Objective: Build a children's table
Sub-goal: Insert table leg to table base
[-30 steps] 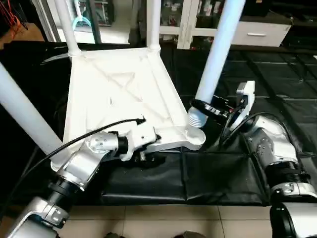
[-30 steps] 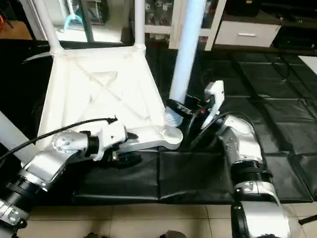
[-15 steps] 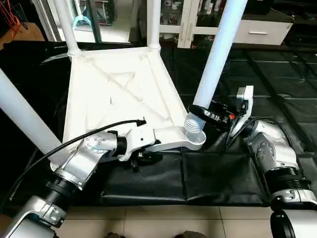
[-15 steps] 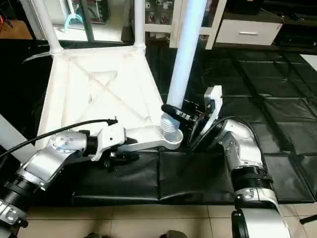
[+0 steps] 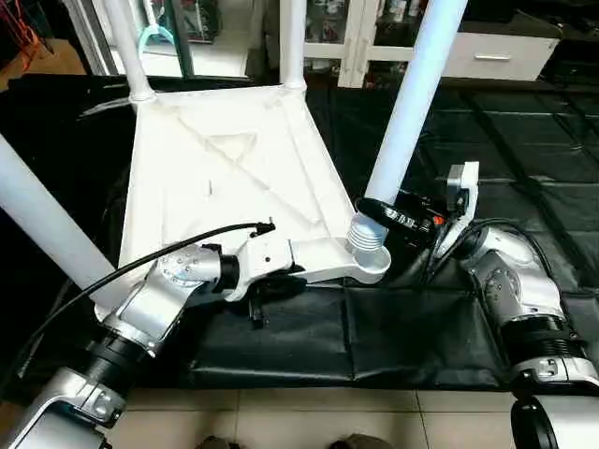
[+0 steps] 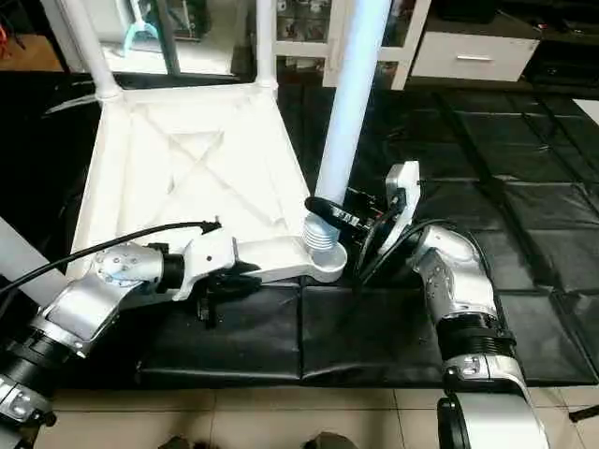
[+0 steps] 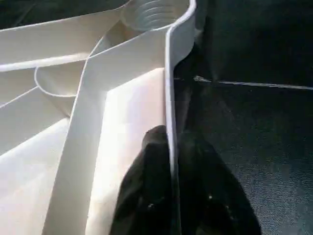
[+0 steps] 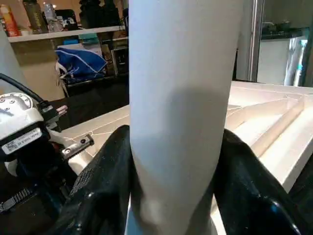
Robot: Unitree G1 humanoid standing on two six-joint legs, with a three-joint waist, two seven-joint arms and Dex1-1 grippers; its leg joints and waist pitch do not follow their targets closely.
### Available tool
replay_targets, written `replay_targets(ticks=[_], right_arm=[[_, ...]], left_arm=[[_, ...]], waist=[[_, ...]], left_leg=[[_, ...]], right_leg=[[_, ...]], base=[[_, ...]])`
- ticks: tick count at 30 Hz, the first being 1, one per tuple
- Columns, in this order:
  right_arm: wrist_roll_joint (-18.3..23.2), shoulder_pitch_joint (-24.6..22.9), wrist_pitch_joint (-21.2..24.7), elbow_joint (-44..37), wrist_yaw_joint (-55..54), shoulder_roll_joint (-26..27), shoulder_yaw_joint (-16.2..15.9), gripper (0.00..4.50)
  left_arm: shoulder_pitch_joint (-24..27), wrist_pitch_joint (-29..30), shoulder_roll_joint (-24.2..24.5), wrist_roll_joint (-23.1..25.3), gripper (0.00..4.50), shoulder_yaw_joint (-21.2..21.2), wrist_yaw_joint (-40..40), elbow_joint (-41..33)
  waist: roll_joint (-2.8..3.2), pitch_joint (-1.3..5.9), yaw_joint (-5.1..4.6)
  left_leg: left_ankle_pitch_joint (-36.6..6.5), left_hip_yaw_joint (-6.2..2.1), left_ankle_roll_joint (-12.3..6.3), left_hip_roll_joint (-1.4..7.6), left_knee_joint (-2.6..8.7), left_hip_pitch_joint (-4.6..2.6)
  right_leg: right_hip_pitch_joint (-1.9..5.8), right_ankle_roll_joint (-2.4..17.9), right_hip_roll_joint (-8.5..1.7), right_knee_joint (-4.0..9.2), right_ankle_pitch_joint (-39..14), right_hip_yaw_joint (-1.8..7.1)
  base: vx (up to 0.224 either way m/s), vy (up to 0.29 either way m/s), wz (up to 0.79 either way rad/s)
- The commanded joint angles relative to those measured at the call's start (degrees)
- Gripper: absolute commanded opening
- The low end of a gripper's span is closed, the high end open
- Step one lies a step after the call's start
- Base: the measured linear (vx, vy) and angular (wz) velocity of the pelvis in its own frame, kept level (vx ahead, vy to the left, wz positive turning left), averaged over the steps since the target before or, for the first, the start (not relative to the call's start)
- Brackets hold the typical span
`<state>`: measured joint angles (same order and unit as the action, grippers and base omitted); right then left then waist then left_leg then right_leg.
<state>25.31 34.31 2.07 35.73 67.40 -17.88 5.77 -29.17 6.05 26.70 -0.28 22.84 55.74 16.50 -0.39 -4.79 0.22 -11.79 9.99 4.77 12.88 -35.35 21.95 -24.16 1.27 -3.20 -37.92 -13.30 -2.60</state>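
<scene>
The table top [image 5: 225,178] lies upside down on a black mat [image 5: 412,337] on the floor. Its ribbed underside faces up, with raised lines that cross in the middle. At the corners are round sockets, like little cups, and each one but the near right has a leg in it. Two white legs stand up at the far corners: the far left leg [image 5: 126,47] and the far right leg [image 5: 292,42]. Another leg [image 5: 37,220] sticks up from the near left corner. Over the near right socket [image 5: 368,257] is the fourth leg [image 5: 412,98], which leans a little. The ridged bottom end of that leg is above the cup, not yet in it.

The left gripper [image 7: 171,181] pinches the near edge of the table top. One black finger is on the inside of the thin white rim and the other is on the outside, pressed close on it.

The right gripper [image 8: 171,196] hugs the fourth leg low down, just above the socket. Its two black fingers [image 8: 105,191] are closed, one on each side of the tube, touching it.

Behind the table stands a white cabinet [image 5: 487,51] with a drawer.
</scene>
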Motion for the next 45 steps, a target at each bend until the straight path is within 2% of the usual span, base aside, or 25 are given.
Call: replay_targets(ticks=[1, 4, 5, 6, 9, 12, 15, 16, 21, 22, 24, 27, 28, 29, 33, 37, 40, 41, 45], right_arm=[[0.7, 0.3, 0.2, -1.6, 0.4, -0.5, -0.1, 1.86], [0.3, -0.4, 0.2, -2.4, 0.4, -0.5, -0.2, 1.86], [-0.8, -2.0, -4.1, -0.2, 1.7, -0.8, 0.4, 1.86], [-0.2, -2.9, -4.5, -0.7, 2.8, -1.3, 1.0, 1.86], [1.1, -4.2, -2.5, -3.4, 3.8, -2.1, 1.4, 1.86], [1.6, -5.9, -1.2, -5.8, 5.0, -2.8, 0.9, 1.86], [1.1, -7.0, -1.7, -6.8, 5.5, -3.5, 0.5, 1.86], [0.6, -7.0, -3.5, -5.6, 5.0, -3.4, 0.9, 1.86], [-0.2, -6.7, -6.8, -1.9, 4.2, -0.9, 1.1, 1.86], [-0.9, -6.7, -8.6, -0.3, 3.9, -0.2, 1.0, 1.86], [-1.5, -6.7, -10.3, 1.8, 3.2, 0.7, 1.1, 1.86], [-1.4, -6.1, -13.2, 6.8, 0.9, 2.6, 2.6, 1.86], [-1.4, -6.1, -13.2, 6.8, 0.9, 2.6, 2.6, 1.86], [-1.6, -5.9, -14.8, 7.8, 0.4, 3.0, 2.8, 1.86], [-2.3, -5.2, -19.3, 9.6, -0.8, 4.2, 3.2, 1.86], [-2.5, -4.4, -20.0, 11.3, -1.1, 4.4, 3.4, 1.86], [-6.1, -6.6, -24.6, 12.5, 2.1, 4.0, 0.1, 1.86], [-6.4, -7.1, -25.1, 12.5, 2.6, 4.1, -0.3, 1.86], [-6.6, -9.1, -25.6, 13.8, 2.1, 5.1, -0.5, 1.86]], left_arm=[[0.5, 0.6, 0.3, 1.3, 0.16, 2.0, 0.7, 1.2], [0.2, 0.0, -0.1, 1.8, 0.03, 1.6, 0.2, 2.0], [0.0, -2.2, 0.8, 2.2, 0.01, 0.1, -0.2, 1.2], [0.0, -3.1, 1.3, 2.5, 0.00, -0.3, -0.5, 0.7], [0.3, -3.1, 1.2, 2.9, 0.00, -0.1, -0.9, 0.5], [0.6, -3.3, 1.3, 3.6, 0.00, 0.5, -1.0, 0.6], [0.7, -3.5, 1.0, 3.9, 0.00, 0.7, -1.3, 0.8], [0.6, -3.7, 0.7, 3.9, 0.00, 0.6, -1.3, 1.0], [0.8, -3.8, 0.5, 3.4, 0.00, 0.6, -1.0, 1.1], [0.8, -3.7, 0.4, 3.5, 0.00, 0.6, -1.0, 1.0], [0.9, -3.7, 0.3, 3.5, 0.00, 0.6, -1.0, 1.0], [1.2, -3.4, 0.3, 3.6, 0.00, 0.5, -0.9, 0.6], [1.2, -3.4, 0.3, 3.6, 0.00, 0.5, -0.9, 0.6], [1.4, -3.3, 0.4, 3.5, 0.00, 0.5, -0.9, 0.3], [1.9, -2.8, 0.7, 3.4, 0.00, 0.3, -0.7, -0.4], [2.3, -2.6, 0.9, 3.4, 0.00, 0.2, -0.5, -0.9], [2.3, -2.6, 0.8, 3.7, 0.00, 0.0, -0.7, -0.9], [2.3, -2.5, 0.8, 3.7, 0.00, 0.0, -0.8, -0.9], [2.5, -2.2, 0.5, 3.7, 0.00, -0.1, -1.0, -1.2]], waist=[[-0.39, 3.54, -0.44], [-0.38, 3.51, -0.46], [-0.69, 3.11, -0.40], [-0.73, 3.06, -0.38], [-0.80, 2.97, -0.44], [-0.90, 2.60, -0.63], [-0.86, 2.19, -0.64], [-0.61, 2.21, -0.64], [-0.61, 2.14, -0.76], [-0.20, 2.03, -0.75], [-0.51, 2.00, -0.85], [-0.34, 1.53, -0.85], [-0.28, 1.58, -0.84], [-0.35, 1.36, -0.89], [-0.30, 1.22, -1.05], [-0.38, 0.93, -1.46], [-0.46, 0.55, -1.73], [-0.59, 0.52, -1.75], [-0.49, 0.46, -1.82]], left_leg=[[1.7, 0.57, -9.35, 0.36, 3.29, -0.80], [2.1, 0.58, -9.38, 0.40, 3.32, -0.87], [1.8, 0.63, -9.55, 0.37, 3.37, -0.71], [0.8, 0.67, -9.57, 0.42, 3.38, -0.76], [0.9, 0.59, -9.38, 0.39, 3.49, -0.70], [-0.7, 0.56, -8.83, 0.42, 3.66, -0.66], [-2.4, 0.62, -7.76, 0.56, 3.88, -0.93], [-2.4, 0.57, -7.55, 0.57, 3.90, -0.92], [-2.7, 0.67, -7.01, 0.56, 3.98, -0.97], [-2.9, 0.59, -6.94, 0.63, 4.03, -0.90], [-3.1, 0.63, -6.94, 0.61, 4.09, -0.92], [-4.6, 0.62, -6.46, 0.70, 4.42, -0.99], [-4.8, 0.60, -6.24, 0.75, 4.47, -1.09], [-5.0, 0.57, -6.10, 0.75, 4.56, -1.04], [-5.7, 0.58, -5.97, 0.77, 4.73, -1.02], [-7.1, 0.60, -5.59, 0.76, 4.98, -1.01], [-10.2, 0.62, -4.50, 0.79, 5.32, -1.24], [-10.2, 0.67, -4.46, 0.78, 5.36, -1.29], [-10.2, 0.61, -4.36, 0.90, 5.62, -1.36]], right_leg=[[3.97, 17.6, -3.12, 3.83, 10.7, 2.62], [3.88, 17.6, -3.09, 3.81, 11.1, 2.62], [3.76, 17.4, -3.13, 3.87, 10.8, 2.68], [3.75, 17.1, -3.26, 4.08, 9.9, 2.71], [3.89, 17.1, -3.14, 4.02, 9.9, 2.70], [3.81, 16.8, -3.22, 4.34, 7.0, 2.72], [3.49, 16.1, -3.24, 4.81, 3.4, 2.81], [3.50, 16.2, -3.29, 4.76, 3.3, 2.81], [3.32, 16.8, -3.30, 4.82, 3.8, 2.90], [3.22, 17.0, -3.44, 4.75, 4.1, 2.89], [3.33, 17.1, -3.29, 4.79, 4.7, 2.89], [3.17, 17.2, -3.49, 5.16, 2.2, 2.91], [3.15, 17.1, -3.50, 5.15, 1.9, 2.89], [3.05, 17.0, -3.45, 5.22, 1.6, 2.88], [3.11, 16.7, -3.51, 5.36, 1.4, 2.91], [3.01, 16.3, -3.58, 5.71, -0.8, 2.97], [2.77, 15.1, -3.70, 6.48, -6.7, 2.95], [2.76, 14.9, -3.66, 6.59, -7.2, 3.01], [2.68, 14.7, -3.65, 6.70, -7.6, 3.07]], base=[[0.000, 0.000, 0.00], [0.000, 0.000, 0.00], [0.000, 0.000, 0.00], [0.000, 0.000, 0.00], [0.000, 0.000, 0.00], [0.000, 0.000, 0.00], [0.000, 0.000, 0.00], [0.000, 0.000, 0.00], [0.000, 0.000, 0.00], [0.000, 0.000, 0.00], [0.000, 0.000, 0.00], [0.000, 0.000, 0.00], [0.000, 0.000, 0.00], [0.000, 0.000, 0.00], [0.000, 0.000, 0.00], [0.000, 0.000, 0.00], [0.000, 0.000, 0.00], [0.000, 0.000, 0.00], [0.000, 0.000, 0.00]])
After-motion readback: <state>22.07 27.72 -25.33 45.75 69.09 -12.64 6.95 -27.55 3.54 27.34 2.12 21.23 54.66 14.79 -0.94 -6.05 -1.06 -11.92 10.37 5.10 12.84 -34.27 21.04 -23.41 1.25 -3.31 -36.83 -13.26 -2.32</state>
